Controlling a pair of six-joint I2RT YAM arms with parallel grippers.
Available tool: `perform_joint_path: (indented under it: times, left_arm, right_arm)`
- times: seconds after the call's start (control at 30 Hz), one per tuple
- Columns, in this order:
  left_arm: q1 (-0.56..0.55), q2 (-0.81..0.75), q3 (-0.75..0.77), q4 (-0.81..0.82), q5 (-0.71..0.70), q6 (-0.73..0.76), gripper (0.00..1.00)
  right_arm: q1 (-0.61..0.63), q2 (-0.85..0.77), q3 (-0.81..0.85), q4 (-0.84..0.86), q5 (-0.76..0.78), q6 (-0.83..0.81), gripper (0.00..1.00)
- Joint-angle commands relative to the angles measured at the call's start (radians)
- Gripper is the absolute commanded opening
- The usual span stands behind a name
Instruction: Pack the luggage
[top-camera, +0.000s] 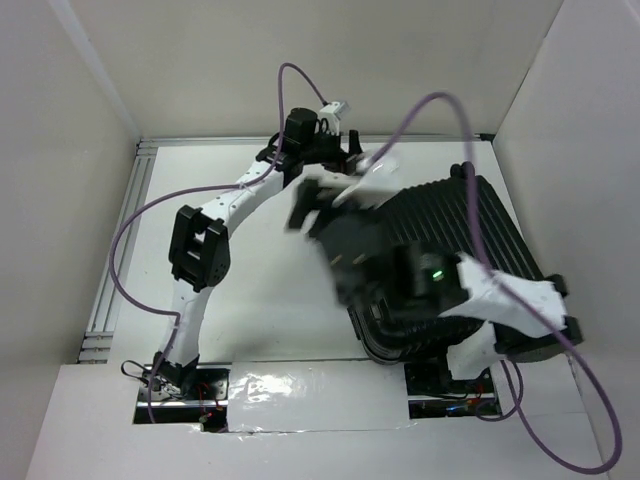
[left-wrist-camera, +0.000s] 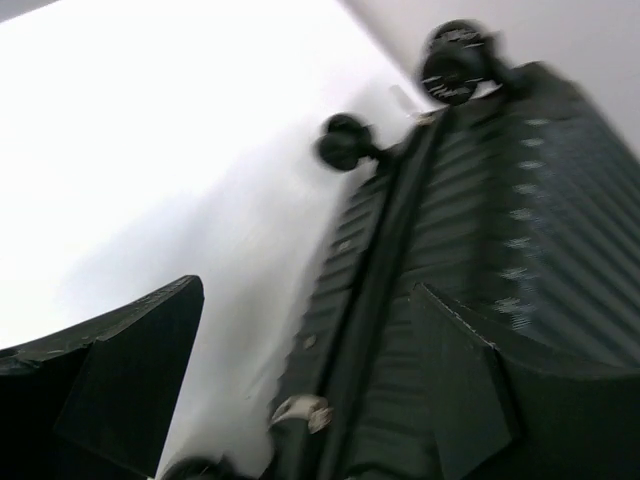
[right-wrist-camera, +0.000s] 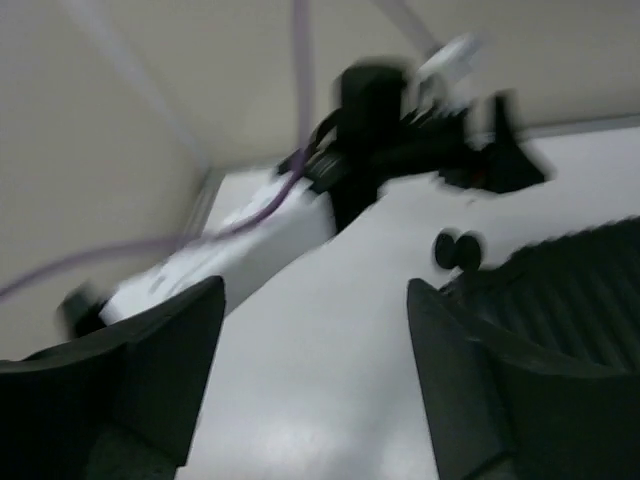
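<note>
Two arms stand at the near edge of the white tabletop (top-camera: 260, 300). Nearest, the right arm bends over the small black ribbed hard-shell suitcase (top-camera: 470, 215), which lies on the right side of the tabletop with its ribbed shell up. The right end effector (right-wrist-camera: 315, 288) is spread wide, and bare tabletop shows between its fingers. Farther back, the left end effector (left-wrist-camera: 305, 290) is also wide and holds nothing, just beside the suitcase's edge near its small black wheels (left-wrist-camera: 345, 142).
</note>
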Motion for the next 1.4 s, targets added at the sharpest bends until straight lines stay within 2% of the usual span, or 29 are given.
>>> perform_joint_path:
  times: [0.0, 0.07, 0.13, 0.27, 0.3, 0.4, 0.43, 0.5, 0.57, 0.67, 0.73, 0.77, 0.83, 0.87, 0.93, 1.0, 1.1, 1.27, 1.37]
  left_arm:
    - [0.081, -0.126, -0.053, 0.016, -0.049, -0.001, 0.97]
    - [0.115, -0.149, -0.086, 0.030, -0.058, -0.012, 0.97]
    - [0.150, -0.168, -0.108, 0.030, -0.068, -0.012, 0.97]
    - [0.169, -0.147, -0.058, -0.022, -0.068, 0.039, 0.97]
    - [0.169, -0.137, -0.042, -0.053, -0.068, 0.049, 0.97]
    - [0.169, -0.125, -0.033, -0.072, -0.077, 0.060, 0.97]
    - [0.169, -0.125, -0.057, -0.072, -0.077, 0.060, 0.97]
    - [0.181, -0.125, -0.085, -0.072, -0.077, 0.070, 0.97]
    - [0.213, -0.151, -0.136, -0.072, -0.077, 0.070, 0.97]
    - [0.252, -0.186, -0.194, -0.072, -0.059, 0.070, 0.97]
    - [0.276, -0.206, -0.223, -0.072, -0.058, 0.070, 0.97]
    - [0.276, -0.228, -0.255, -0.072, -0.048, 0.070, 0.97]
    - [0.290, -0.238, -0.281, -0.052, -0.039, 0.079, 0.97]
    - [0.299, -0.251, -0.281, -0.052, -0.025, 0.089, 0.97]
    - [0.299, -0.251, -0.294, -0.052, -0.025, 0.117, 0.97]
    - [0.299, -0.251, -0.262, -0.076, -0.025, 0.137, 0.97]
    - [0.299, -0.203, -0.211, -0.087, -0.010, 0.146, 0.97]
    - [0.279, -0.130, -0.147, -0.064, 0.049, 0.146, 0.97]
    - [0.256, -0.090, -0.101, -0.075, 0.049, 0.161, 0.97]
  right_arm:
    - [-0.167, -0.221, -0.130, 0.372, -0.036, -0.359, 0.83]
    - [-0.215, -0.234, -0.139, 0.380, -0.027, -0.396, 0.94]
    - [-0.264, -0.234, -0.139, 0.359, 0.057, -0.410, 0.99]
    - [-0.275, -0.191, -0.122, 0.094, 0.139, -0.233, 0.99]
    - [-0.275, -0.191, -0.150, 0.093, 0.139, -0.232, 0.99]
    - [-0.295, -0.215, -0.306, 0.301, 0.012, -0.397, 0.99]
    - [-0.333, -0.216, -0.326, 0.335, -0.116, -0.419, 0.99]
    - [-0.400, -0.184, -0.327, 0.354, -0.241, -0.433, 0.99]
    - [-0.514, -0.087, -0.273, 0.322, -0.344, -0.451, 0.99]
    - [-0.699, 0.040, -0.103, 0.254, -0.494, -0.451, 0.99]
    - [-0.804, 0.070, -0.019, 0.274, -0.586, -0.451, 0.99]
    - [-0.917, 0.070, -0.005, 0.291, -0.676, -0.441, 0.99]
    - [-1.038, 0.070, 0.006, 0.321, -0.757, -0.392, 0.99]
    - [-1.163, 0.070, 0.023, 0.322, -0.822, -0.358, 0.99]
    - [-1.284, 0.084, 0.078, 0.203, -0.867, -0.239, 0.99]
    - [-1.412, 0.084, 0.078, 0.121, -0.889, -0.200, 0.99]
    - [-1.502, -0.035, -0.030, 0.000, -0.825, -0.129, 0.99]
    - [-1.537, -0.335, -0.330, -0.138, -0.746, 0.042, 0.99]
    - [-1.559, -0.493, -0.423, -0.282, -0.726, 0.159, 0.99]
